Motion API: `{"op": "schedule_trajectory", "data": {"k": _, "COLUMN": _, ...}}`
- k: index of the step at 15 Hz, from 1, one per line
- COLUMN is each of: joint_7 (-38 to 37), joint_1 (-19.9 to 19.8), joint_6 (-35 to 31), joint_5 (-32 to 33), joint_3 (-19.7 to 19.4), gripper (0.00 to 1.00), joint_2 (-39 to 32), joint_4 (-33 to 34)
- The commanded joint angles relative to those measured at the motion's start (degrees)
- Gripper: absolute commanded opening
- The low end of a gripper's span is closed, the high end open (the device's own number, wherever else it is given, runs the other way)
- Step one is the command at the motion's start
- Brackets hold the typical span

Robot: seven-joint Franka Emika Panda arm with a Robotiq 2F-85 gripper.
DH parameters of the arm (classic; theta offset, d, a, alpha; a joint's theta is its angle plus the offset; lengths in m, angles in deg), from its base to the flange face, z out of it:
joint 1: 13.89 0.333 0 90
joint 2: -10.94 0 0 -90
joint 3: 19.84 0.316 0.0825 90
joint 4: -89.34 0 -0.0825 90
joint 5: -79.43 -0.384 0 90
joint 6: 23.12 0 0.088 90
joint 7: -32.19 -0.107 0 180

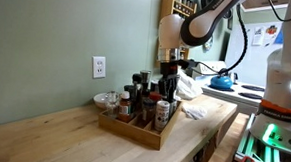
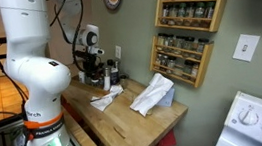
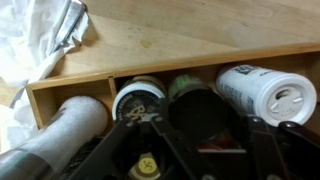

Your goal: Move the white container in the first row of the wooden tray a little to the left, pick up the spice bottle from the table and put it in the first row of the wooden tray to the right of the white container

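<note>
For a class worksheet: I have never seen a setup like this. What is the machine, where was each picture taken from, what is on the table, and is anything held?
The white machine is a robot arm with a two-fingered gripper. Both exterior views come from cameras standing in the room; the wrist view looks down past the gripper. On the wooden table stands a wooden tray of spice bottles, including a white container, with crumpled white material nearby. Whether anything is held is unclear.
</note>
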Motion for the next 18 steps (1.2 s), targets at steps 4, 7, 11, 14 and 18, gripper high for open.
{"op": "schedule_trajectory", "data": {"k": 4, "joint_7": -2.24, "joint_1": 0.43, "joint_6": 0.15, "joint_5": 2.9, "joint_3": -0.2, "gripper": 0.69, "joint_2": 2.22, "joint_4": 0.61}}
{"op": "schedule_trajectory", "data": {"k": 7, "joint_7": -2.57, "joint_1": 0.32, "joint_6": 0.99, "joint_5": 3.15, "joint_3": -0.13, "gripper": 0.97, "joint_2": 5.05, "joint_4": 0.23}}
{"op": "schedule_trajectory", "data": {"k": 11, "joint_7": 0.77, "joint_1": 0.94, "joint_6": 3.96, "joint_5": -0.55, "joint_3": 0.27, "gripper": 1.0, "joint_2": 8.95, "joint_4": 0.56}}
{"op": "schedule_trajectory", "data": {"k": 14, "joint_7": 5.08, "joint_1": 2.49, "joint_6": 7.16, "joint_5": -4.94, "joint_3": 0.51, "gripper": 1.0, "joint_2": 10.96, "joint_4": 1.07}}
{"op": "schedule_trajectory", "data": {"k": 18, "joint_7": 7.87, "joint_1": 4.41, "joint_6": 12.36, "joint_5": -7.6, "joint_3": 1.8, "gripper": 1.0, "joint_2": 11.82, "joint_4": 2.31}}
